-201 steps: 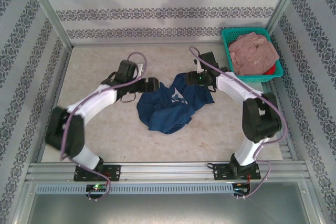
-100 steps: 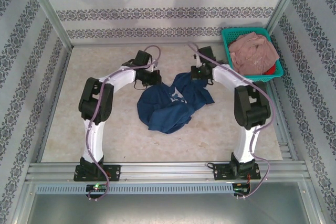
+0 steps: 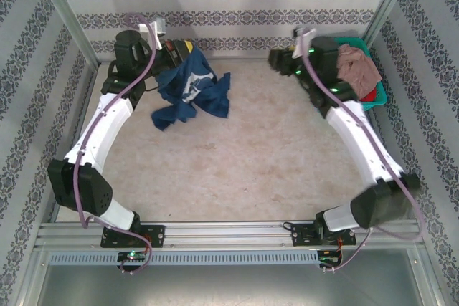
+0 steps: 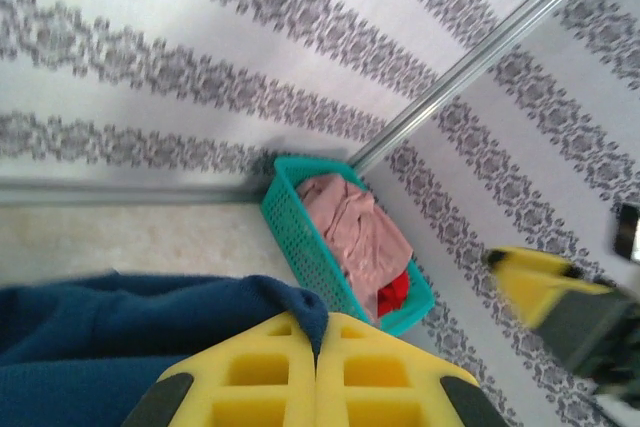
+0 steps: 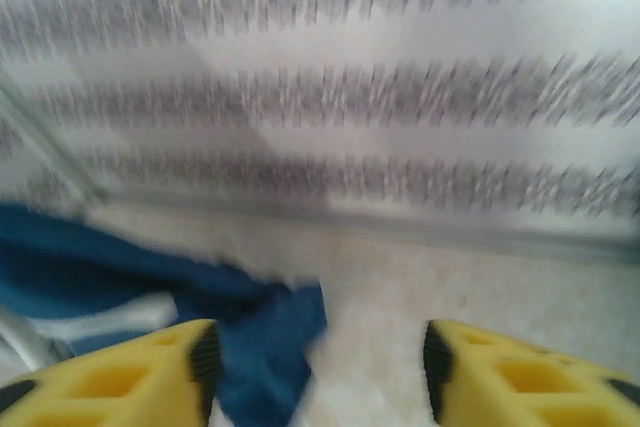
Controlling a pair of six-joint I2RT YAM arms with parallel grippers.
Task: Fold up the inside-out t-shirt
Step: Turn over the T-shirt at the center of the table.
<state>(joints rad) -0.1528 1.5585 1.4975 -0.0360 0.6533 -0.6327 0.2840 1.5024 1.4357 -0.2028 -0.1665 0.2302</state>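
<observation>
- Gripping the inside-out t-shirt (image 3: 192, 91) by one edge, the left end effector (image 3: 178, 51) is clenched. In the left wrist view its yellow fingers (image 4: 250, 377) meet, with a fold of navy cloth pinched between them.
- The t-shirt hangs bunched and wrinkled from that grip, over the far left part of the desk (image 3: 272, 163) and close to the back wall (image 3: 229, 5). A pale patch shows on the cloth. I cannot tell whether its lowest fold touches the desk.
- The right end effector (image 3: 281, 57) is released and is well apart from the shirt, just beside the teal basket (image 3: 379, 95). In the blurred right wrist view its two fingers stand wide, with nothing between them.
- The basket sits in the far right corner and holds a dusty pink garment (image 3: 356, 66), with something red (image 3: 368, 96) underneath.
</observation>
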